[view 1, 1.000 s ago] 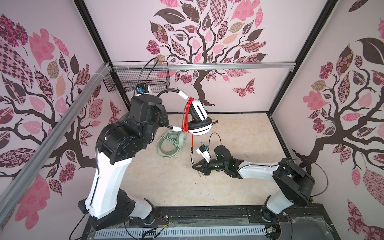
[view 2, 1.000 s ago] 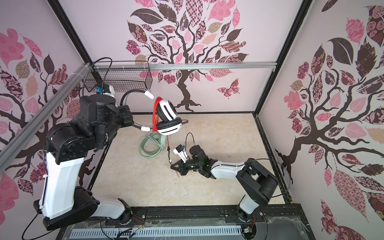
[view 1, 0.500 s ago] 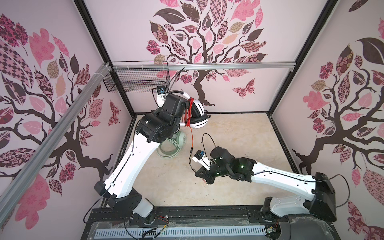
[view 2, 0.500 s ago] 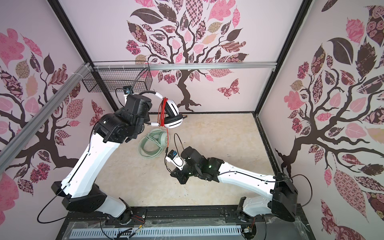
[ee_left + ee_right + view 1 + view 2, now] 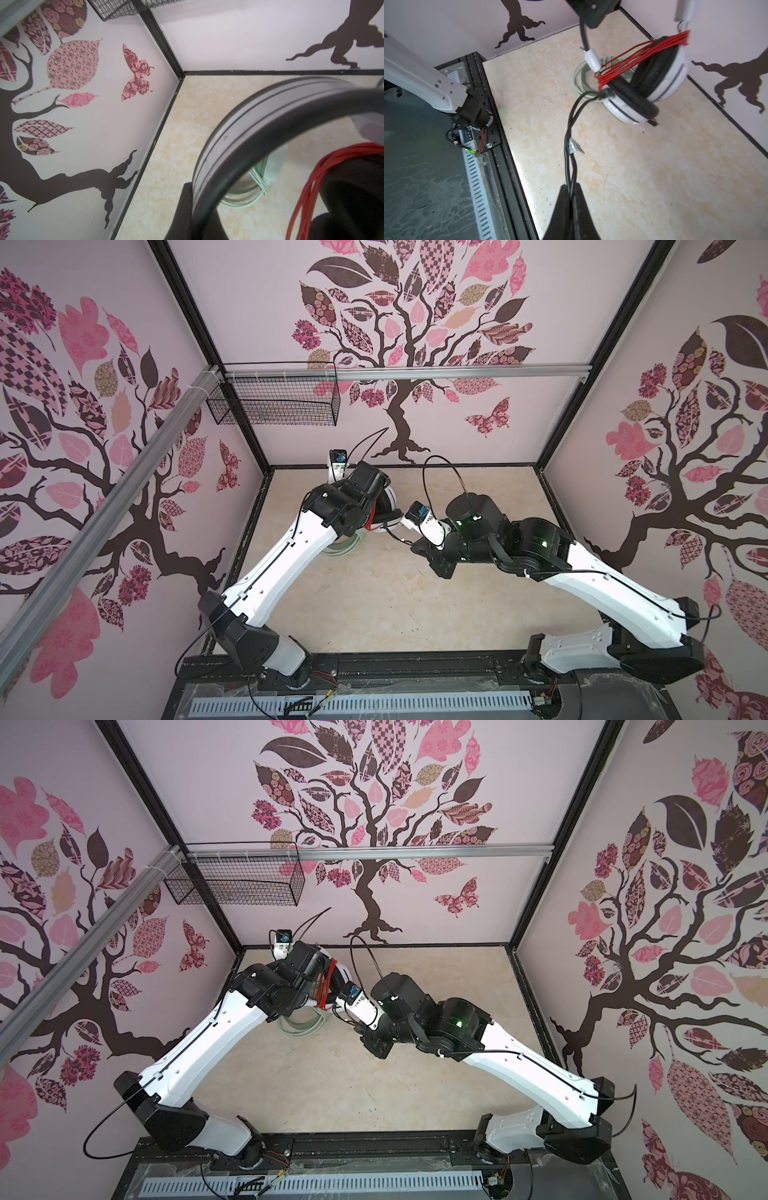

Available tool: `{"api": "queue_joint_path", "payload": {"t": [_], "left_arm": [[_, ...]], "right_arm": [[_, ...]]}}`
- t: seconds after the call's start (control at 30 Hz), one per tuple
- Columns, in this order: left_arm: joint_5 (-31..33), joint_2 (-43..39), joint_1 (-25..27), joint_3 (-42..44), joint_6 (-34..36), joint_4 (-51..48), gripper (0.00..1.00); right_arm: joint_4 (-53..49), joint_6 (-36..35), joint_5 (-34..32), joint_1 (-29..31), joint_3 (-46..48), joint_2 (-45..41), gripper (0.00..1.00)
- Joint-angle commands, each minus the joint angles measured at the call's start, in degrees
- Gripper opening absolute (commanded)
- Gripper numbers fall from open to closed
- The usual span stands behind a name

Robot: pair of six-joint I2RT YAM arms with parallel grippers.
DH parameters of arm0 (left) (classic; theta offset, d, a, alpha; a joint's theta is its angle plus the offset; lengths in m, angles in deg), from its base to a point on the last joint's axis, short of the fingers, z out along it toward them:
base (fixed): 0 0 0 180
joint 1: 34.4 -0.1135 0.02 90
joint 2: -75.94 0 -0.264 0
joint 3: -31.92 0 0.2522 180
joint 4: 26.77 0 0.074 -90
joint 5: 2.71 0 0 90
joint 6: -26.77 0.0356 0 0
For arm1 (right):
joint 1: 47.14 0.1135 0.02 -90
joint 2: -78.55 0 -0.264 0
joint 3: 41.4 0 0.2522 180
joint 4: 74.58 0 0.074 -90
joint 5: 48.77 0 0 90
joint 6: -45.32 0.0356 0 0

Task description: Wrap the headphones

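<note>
**The left arm has dropped and the right has risen, and the white-and-black headset (image 5: 660, 83) has come down with the left to hang well above the floor (image 5: 374, 605).**

Nearest me, the right gripper (image 5: 571, 193) pinches the black cable (image 5: 569, 128). Farther off, left of centre, the left gripper (image 5: 197, 216) clamps the headband (image 5: 583, 37). The red cable (image 5: 633, 54) is wound round the cups, so I'd say the wrapping is nearly done. The mint headset (image 5: 299, 1027) lies beneath on beige marbling, and a wire basket (image 5: 274, 402) hangs on the far wall (image 5: 457, 439).

- A black wire basket (image 5: 274, 406) hangs at the left end of an aluminium rail (image 5: 457, 372) on the back wall.
- My tabletop (image 5: 374, 605) is pale and marbled.
- A tree decal (image 5: 401, 423) with pink and brown leaves covers that wall, a butterfly (image 5: 488, 421) beside its trunk.
- A white slotted cable duct (image 5: 415, 702) lies along the front edge.
</note>
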Motion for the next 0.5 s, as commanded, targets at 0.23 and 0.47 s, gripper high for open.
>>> {"api": "queue_joint_path", "payload": {"t": [0.23,0.47], "left_arm": [[-15.61,-11.17,3.92,13.21,3.14,1.73,0.00],[-28.12,-18.28,7.37,14.39,4.12,0.93,0.00]], "right_arm": [[4.49,-3.49,-8.28,-7.42,-4.69,4.87,0.00],[14.62,-1.42,-0.35,-15.14,0.98,7.55,0.00]]}}
